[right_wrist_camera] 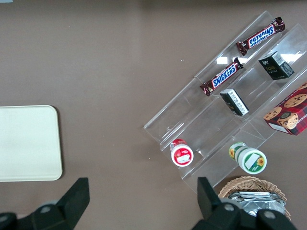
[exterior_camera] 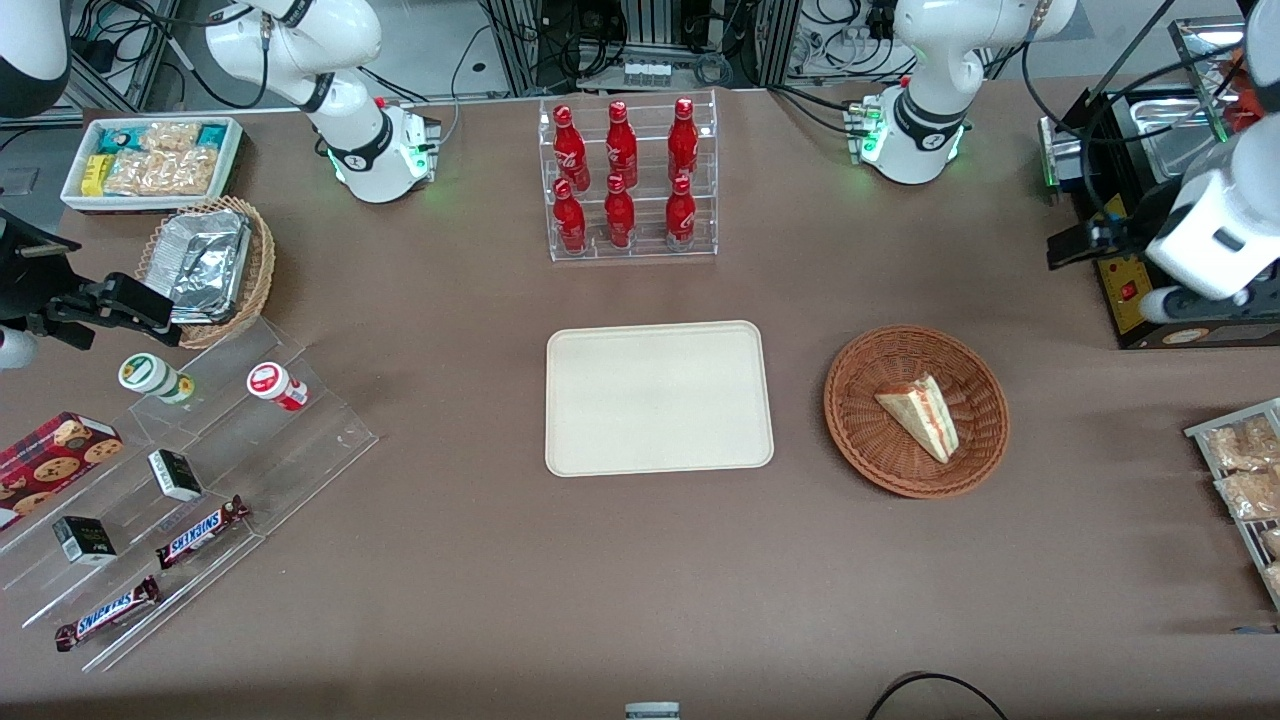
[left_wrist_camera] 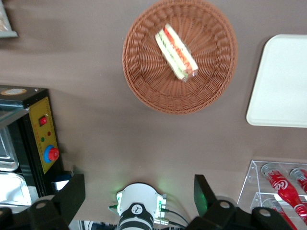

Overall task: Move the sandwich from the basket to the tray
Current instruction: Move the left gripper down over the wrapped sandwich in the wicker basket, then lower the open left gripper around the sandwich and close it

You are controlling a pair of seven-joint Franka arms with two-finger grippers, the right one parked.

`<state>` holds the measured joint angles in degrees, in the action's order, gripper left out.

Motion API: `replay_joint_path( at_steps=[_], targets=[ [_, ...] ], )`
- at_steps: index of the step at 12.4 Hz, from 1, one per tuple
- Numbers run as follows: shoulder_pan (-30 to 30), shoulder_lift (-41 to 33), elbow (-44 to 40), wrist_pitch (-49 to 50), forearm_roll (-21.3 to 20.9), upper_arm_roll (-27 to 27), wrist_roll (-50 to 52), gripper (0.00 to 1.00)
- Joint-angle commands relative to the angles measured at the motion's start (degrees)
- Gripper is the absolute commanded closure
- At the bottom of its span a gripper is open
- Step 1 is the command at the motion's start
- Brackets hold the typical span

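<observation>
The sandwich (exterior_camera: 922,415) (left_wrist_camera: 176,51), a pale wedge with red and green layers in clear wrap, lies in the reddish-brown wicker basket (exterior_camera: 860,380) (left_wrist_camera: 144,81). The cream tray (exterior_camera: 658,397) (left_wrist_camera: 283,81) (right_wrist_camera: 29,143) lies flat beside the basket, toward the parked arm's end, with nothing on it. My left gripper (exterior_camera: 1075,245) (left_wrist_camera: 136,194) hangs high above the table, toward the working arm's end and farther from the front camera than the basket. It is open, its fingers (left_wrist_camera: 72,191) wide apart with nothing between them. It is well clear of the sandwich.
A clear rack of red bottles (exterior_camera: 632,180) stands farther from the front camera than the tray. A black appliance (exterior_camera: 1150,300) sits under the working arm. A wire rack of snack packets (exterior_camera: 1245,480) lies at the table's working-arm end. Clear snack tiers (exterior_camera: 200,470) stand toward the parked arm's end.
</observation>
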<state>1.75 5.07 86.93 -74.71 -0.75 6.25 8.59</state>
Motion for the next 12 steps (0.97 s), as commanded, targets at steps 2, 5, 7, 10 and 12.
replay_joint_path(
  at_steps=[2, 5, 7, 10, 12],
  targets=[
    [-2.01, 0.99, 10.86, -11.12, -0.57, 0.34, 1.25, 0.00],
    [-3.85, 0.81, 20.53, -23.77, -0.92, 0.34, 5.29, 0.00],
    [-4.47, 0.99, 26.07, -31.95, -1.01, 0.34, 5.38, 0.00],
    [-4.56, 0.99, 33.55, -44.08, -1.10, 0.43, 10.98, 0.00],
    [-5.52, 1.34, 35.15, -48.49, -1.10, 0.43, 19.14, 0.00]
  ],
)
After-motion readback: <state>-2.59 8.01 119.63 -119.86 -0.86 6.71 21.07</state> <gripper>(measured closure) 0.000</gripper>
